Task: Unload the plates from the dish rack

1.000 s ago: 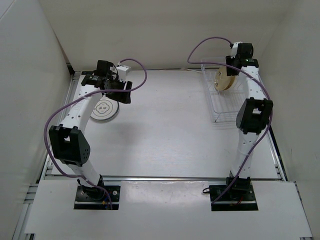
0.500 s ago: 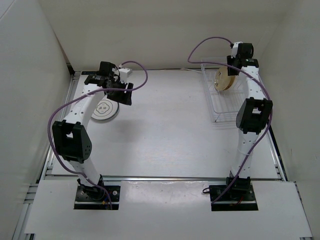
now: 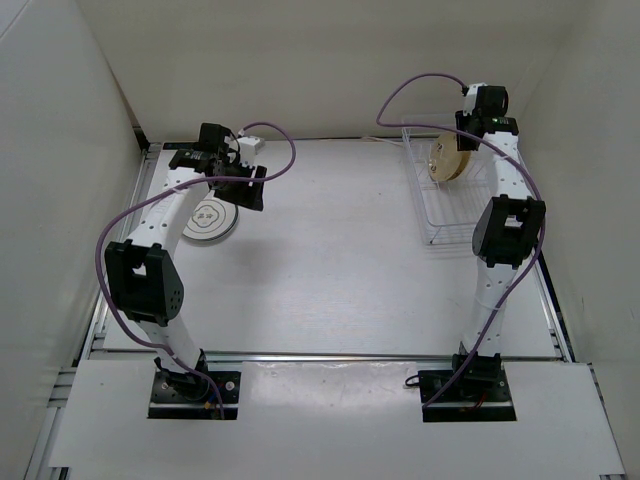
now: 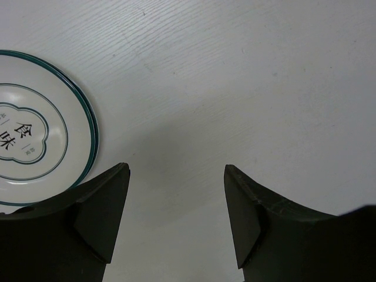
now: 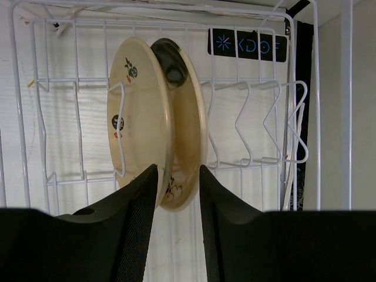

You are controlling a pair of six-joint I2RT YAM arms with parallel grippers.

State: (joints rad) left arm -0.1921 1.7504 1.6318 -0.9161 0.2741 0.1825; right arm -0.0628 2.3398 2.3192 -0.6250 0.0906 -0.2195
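Observation:
Two cream-tan plates stand on edge side by side in the white wire dish rack (image 5: 252,123). The left plate (image 5: 132,111) shows small printed marks. The right plate (image 5: 189,117) has a brown motif near its lower rim. My right gripper (image 5: 178,170) is partly shut, its jaws narrow and straddling the lower rims of both. From above, these plates (image 3: 447,160) sit at the far end of the rack (image 3: 440,225), under my right gripper (image 3: 465,135). A pale plate with a dark rim (image 4: 35,147) lies flat on the table (image 3: 212,219). My left gripper (image 4: 176,194) hovers open beside it, holding nothing.
The rack stands at the back right against the enclosure's right wall (image 3: 590,200). A purple cable (image 3: 420,85) loops above it. The left wall (image 3: 60,180) is close to the flat plate. White tabletop (image 3: 330,250) lies between the two arms.
My right gripper's jaws have narrowed around the standing plates. The left arm lowered slightly toward the flat plate, then held still.

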